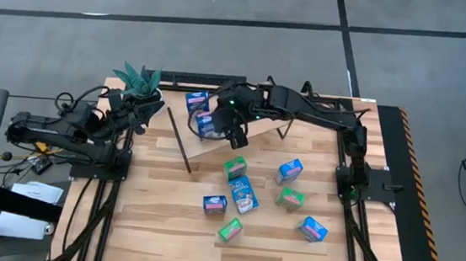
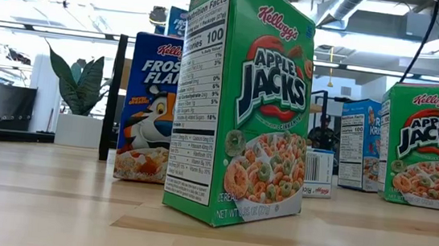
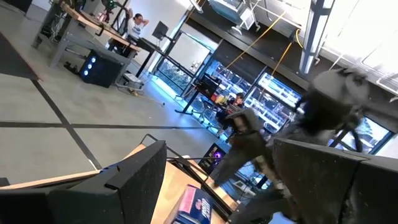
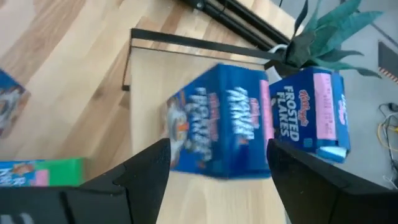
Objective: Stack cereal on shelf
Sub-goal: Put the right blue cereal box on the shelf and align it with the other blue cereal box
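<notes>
Wooden tabletop [image 1: 157,225] is seen with a tilted light wooden shelf [image 1: 254,134] far on it. Right gripper [image 4: 214,165] is spread open around a blue cardboard cereal box [image 4: 221,127] on this shelf, apparently released.

Two dark jointed arms [image 1: 303,107], black cables, green light, angular jaws

High view: straight down over the whole table [image 1: 174,227].
Low view: tabletop level, very close to a green box [image 2: 241,109].
Right wrist view: close above two blue boxes [image 4: 217,127] on the shelf [image 4: 149,74], shared with high view.
</notes>
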{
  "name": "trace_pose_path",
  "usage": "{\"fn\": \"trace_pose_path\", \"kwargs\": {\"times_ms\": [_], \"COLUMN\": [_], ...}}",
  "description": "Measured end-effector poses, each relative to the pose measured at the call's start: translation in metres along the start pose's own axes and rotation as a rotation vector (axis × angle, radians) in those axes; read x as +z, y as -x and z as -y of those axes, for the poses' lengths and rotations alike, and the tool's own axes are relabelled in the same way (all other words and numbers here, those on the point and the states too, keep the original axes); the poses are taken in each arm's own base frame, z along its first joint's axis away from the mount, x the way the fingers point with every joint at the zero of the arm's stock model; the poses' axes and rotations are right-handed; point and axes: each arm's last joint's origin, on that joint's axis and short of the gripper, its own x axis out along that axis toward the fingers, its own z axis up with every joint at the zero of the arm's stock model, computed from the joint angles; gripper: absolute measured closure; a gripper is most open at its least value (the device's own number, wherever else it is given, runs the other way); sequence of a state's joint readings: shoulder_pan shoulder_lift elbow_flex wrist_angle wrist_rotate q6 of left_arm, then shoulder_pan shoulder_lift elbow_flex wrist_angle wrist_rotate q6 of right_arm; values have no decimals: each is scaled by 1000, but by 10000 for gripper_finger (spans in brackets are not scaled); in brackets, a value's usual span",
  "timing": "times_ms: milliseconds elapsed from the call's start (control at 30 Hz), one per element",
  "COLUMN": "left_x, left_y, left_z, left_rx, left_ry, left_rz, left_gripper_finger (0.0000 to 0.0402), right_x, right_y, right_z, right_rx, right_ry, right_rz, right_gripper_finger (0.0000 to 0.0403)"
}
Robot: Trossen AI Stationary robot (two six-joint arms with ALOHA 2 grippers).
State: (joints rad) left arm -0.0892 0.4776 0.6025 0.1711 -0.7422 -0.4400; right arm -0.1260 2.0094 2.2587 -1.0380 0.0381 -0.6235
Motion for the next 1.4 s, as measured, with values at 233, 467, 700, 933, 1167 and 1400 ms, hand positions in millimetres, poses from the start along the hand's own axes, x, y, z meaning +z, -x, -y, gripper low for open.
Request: {"fn": "trace_pose_path", "kwargs": {"times_ms": [233, 467, 700, 933, 1167, 1400], "left_x": [0, 0, 0, 0, 1, 1], "left_y": [0, 0, 0, 0, 0, 0], "left_z": [0, 0, 0, -1, -1, -2], "left_rx": [0, 5, 10, 33, 51, 54], "left_ry": [-13, -14, -14, -19, -18, -18], "left_rz": [0, 2, 5, 15, 24, 25], "left_gripper_finger": [119, 119, 119, 119, 119, 119], "right_x": [11, -3, -18, -44, -69, -81], "right_y": [32, 32, -8, -36, -58, -65], "right_z": [-14, -15, -34, -41, -29, -18], "right_rx": [4, 189, 327, 295, 237, 175], "right_ry": [38, -163, -221, -288, -347, -366], "right_rz": [-41, 76, 150, 176, 187, 195], "right_gripper_finger": [126, 220, 381, 371, 396, 378]}}
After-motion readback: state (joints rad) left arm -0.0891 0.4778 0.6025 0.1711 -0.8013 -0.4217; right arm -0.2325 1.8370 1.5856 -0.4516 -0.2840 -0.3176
